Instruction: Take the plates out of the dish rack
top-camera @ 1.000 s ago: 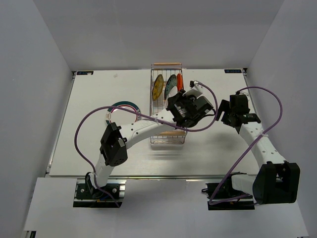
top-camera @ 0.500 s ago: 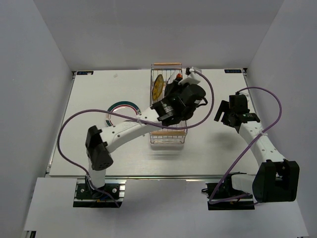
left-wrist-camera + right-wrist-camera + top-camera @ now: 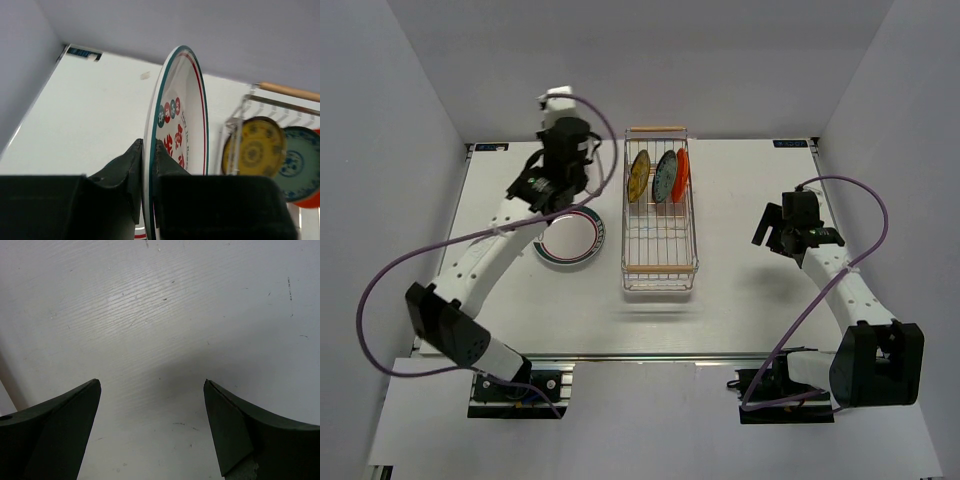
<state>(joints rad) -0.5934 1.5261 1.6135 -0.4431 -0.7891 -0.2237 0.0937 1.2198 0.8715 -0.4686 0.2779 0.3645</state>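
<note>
the right gripper (image 3: pixel 152 385) hangs over the bare white tabletop (image 3: pixel 160 300), its two dark fingers spread wide with nothing between them. the long silver wire dish rack (image 3: pixel 660 240) sits well to its left. farther out, the left gripper (image 3: pixel 148 155) is raised, its black fingers (image 3: pixel 127 170) pressed onto the lower edge of a white plate with a teal rim and red and teal marks (image 3: pixel 182 115), pinching it upright on edge. on this gripper's near side a round white plate with a teal and red rim (image 3: pixel 575 240) lies flat on the table, just left of the rack. to the gripper's right, three plates stand on edge at the rack's far end: a yellow patterned plate (image 3: pixel 254 150), a teal plate (image 3: pixel 299 162) and a solid orange-red plate (image 3: pixel 682 172), close under the tan handle bar (image 3: pixel 287 91).
</note>
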